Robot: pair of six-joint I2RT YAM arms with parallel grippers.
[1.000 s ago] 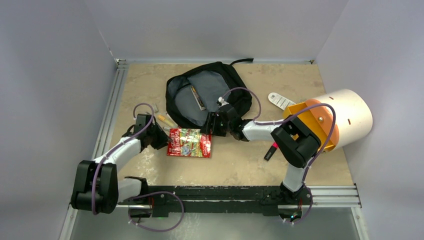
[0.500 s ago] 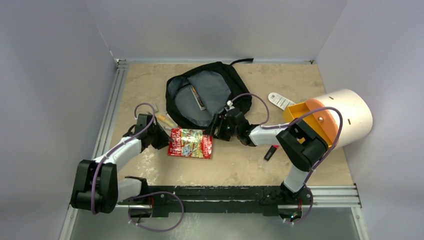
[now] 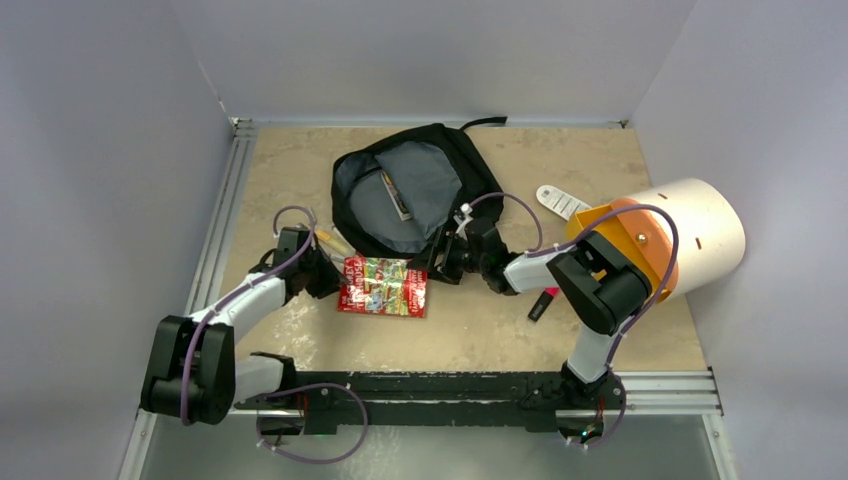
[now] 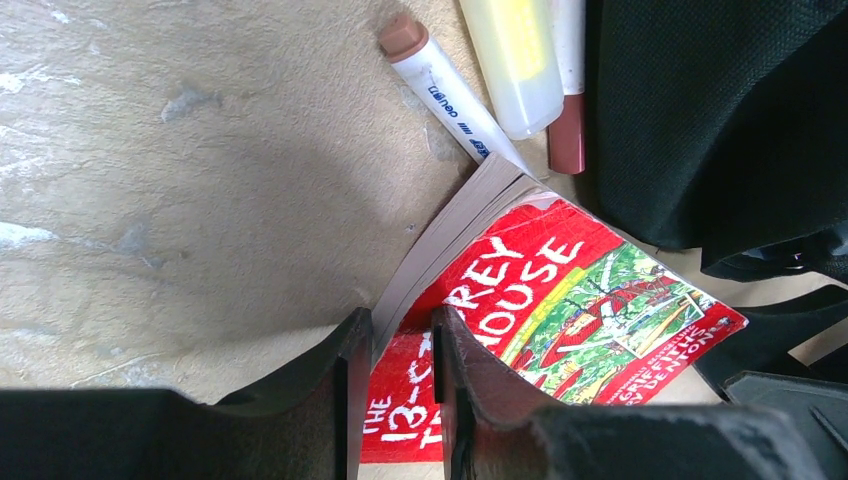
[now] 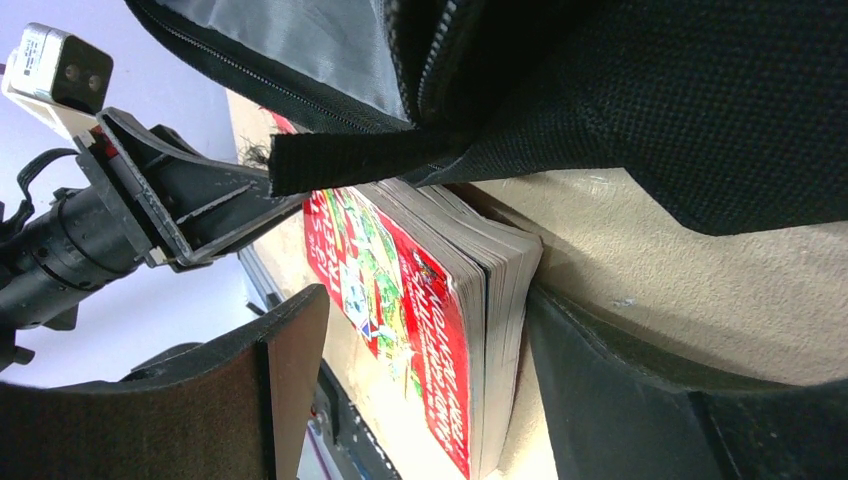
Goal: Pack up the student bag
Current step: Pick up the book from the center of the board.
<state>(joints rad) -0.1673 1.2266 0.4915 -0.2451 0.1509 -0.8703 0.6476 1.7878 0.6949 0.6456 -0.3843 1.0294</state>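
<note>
While working across from the left, found the left tool (image 4: pixel 400 335) nearly shut on the near corner of the book (image 4: pixel 560 290), cover and some pages apparently pinched between its fingers. Noted the rest of the paperback lying on the bench (image 4: pixel 150 200). Noted capped pens (image 4: pixel 440 85) loose just past that corner, beside the edge of the student bag (image 3: pixel 415 185). Saw the bag lying unzipped at the far middle of the bench, grey lining showing, mouth towards the book, a strap end lying across the book's far edge. Further right, found the right tool (image 5: pixel 428 300) spread wide, jaws either side of the book's other end and not closed on it. Rightmost, noted a red marker (image 3: pixel 541 303) and the cream-and-orange cylinder (image 3: pixel 690 235), both well apart from the bag.

Judged the thin corner pinch the weak point: likely to slip, or crease the cover, if made to carry the whole book. Judged the strap a snag, apt to drag the soft bag along. Feared also a collapsed mouth, pushed away rather than entered, and pens knocked aside.
</note>
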